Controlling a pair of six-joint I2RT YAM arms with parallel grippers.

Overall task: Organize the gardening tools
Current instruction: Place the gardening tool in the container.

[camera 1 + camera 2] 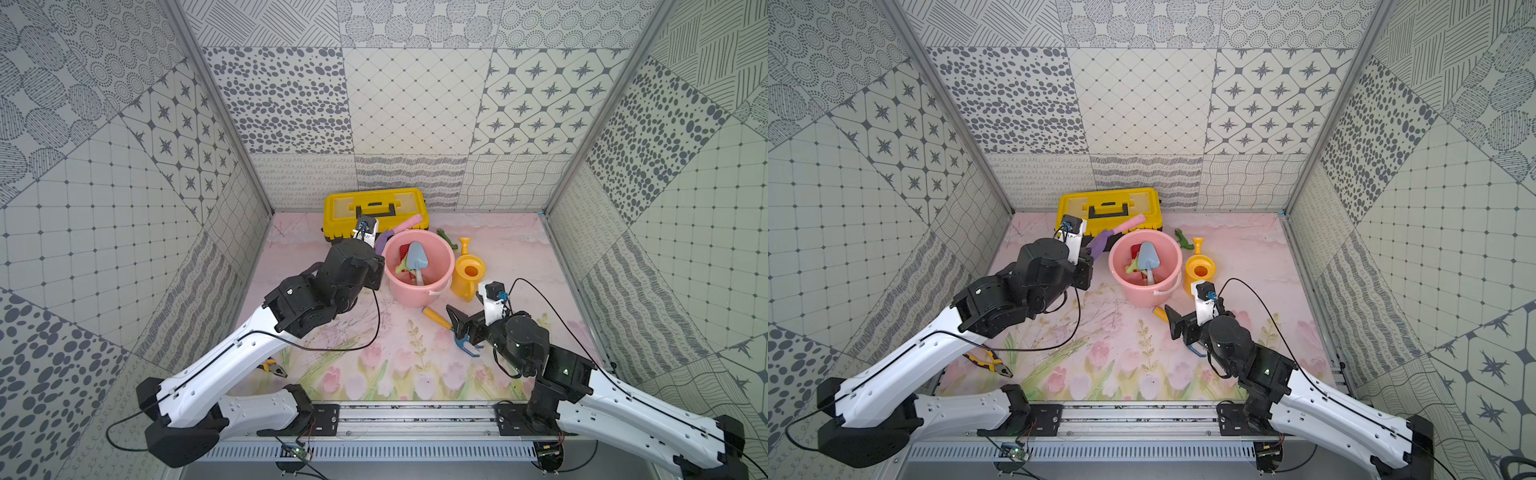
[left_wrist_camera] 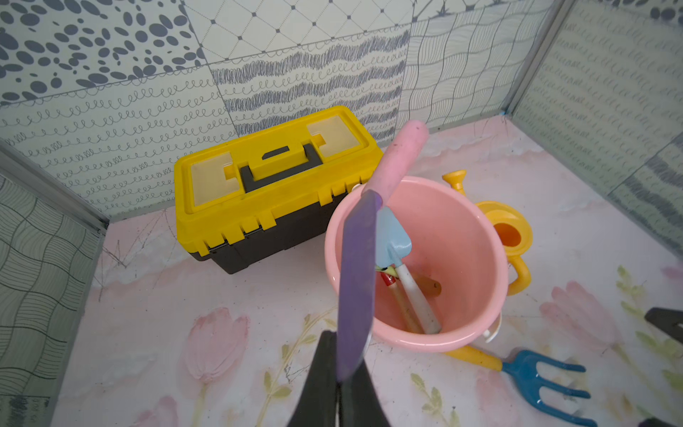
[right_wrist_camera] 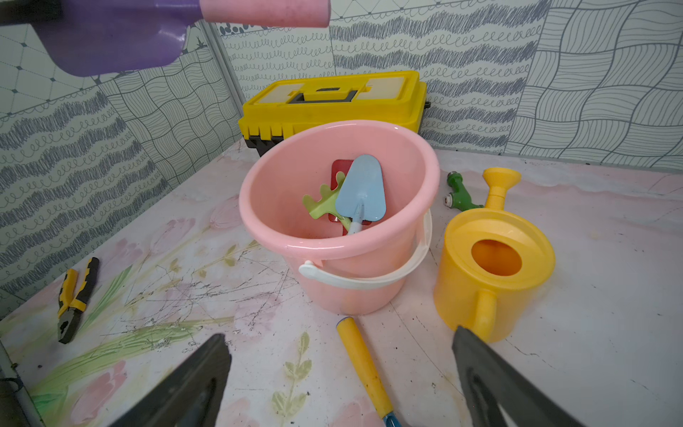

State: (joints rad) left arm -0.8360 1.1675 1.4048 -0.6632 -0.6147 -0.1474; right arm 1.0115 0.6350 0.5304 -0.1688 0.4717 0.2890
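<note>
We note left gripper point(image 2: 338, 373) clenched on blade of purple plastic scoop point(image 2: 356, 281) with pink handle, aloft beside far-left rim of round pink plastic bucket point(image 2: 462, 240). Long axis near-left to far-right; handle points toward yellow toolbox point(image 2: 258, 192). Right gripper point(image 3: 340, 338) released, wide.

Left arm point(image 1: 232, 349) stretched forward, wrist raised; left gripper point(image 2: 342, 355) clamped on purple scoop point(image 2: 356, 273) blade. Right arm point(image 1: 644, 415) extended inward, low; right gripper point(image 3: 338, 340) pointing forward, jaws spread wide, holding nothing.
</note>
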